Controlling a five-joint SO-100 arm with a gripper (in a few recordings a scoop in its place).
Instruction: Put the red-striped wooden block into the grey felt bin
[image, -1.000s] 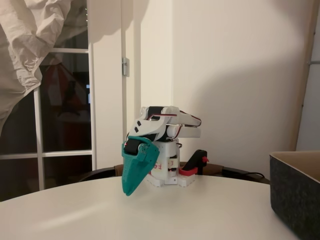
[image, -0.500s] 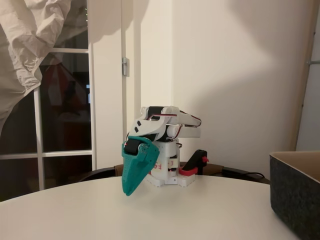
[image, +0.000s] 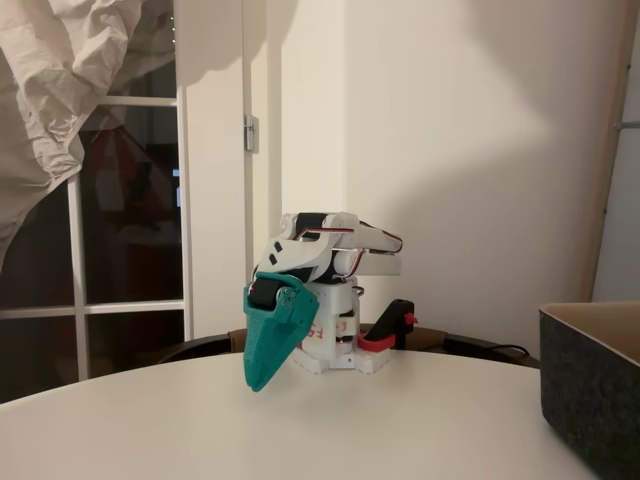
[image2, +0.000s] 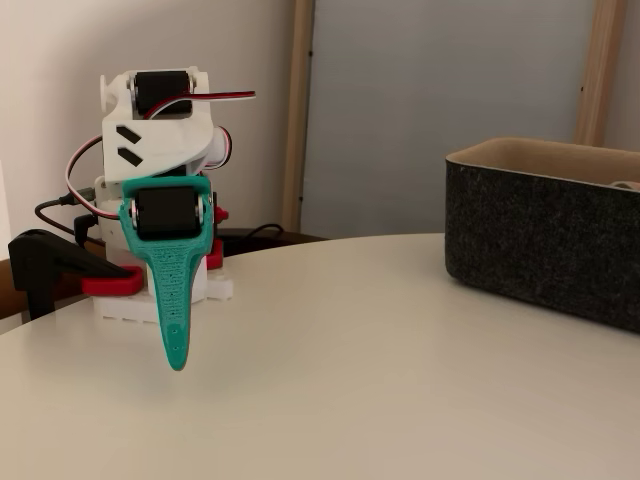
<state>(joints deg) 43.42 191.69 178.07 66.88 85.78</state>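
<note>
Your teal two-finger gripper (image: 262, 375) hangs folded, tip-down and looking pinched closed on nothing, above the round white table (image2: 380, 380) by the arm's base, well apart from the dark grey felt bin (image2: 545, 245) at the right edge, probably parked; can't spot the red-striped wooden block.

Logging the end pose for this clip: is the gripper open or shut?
Shut. In both fixed views the teal gripper tapers to one closed point with no gap between its fingers, hanging empty above the table.

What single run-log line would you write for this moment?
arm: folded at base | gripper: shut, empty, tip above white table | grey felt bin: right, in both fixed views | block: unseen
</note>
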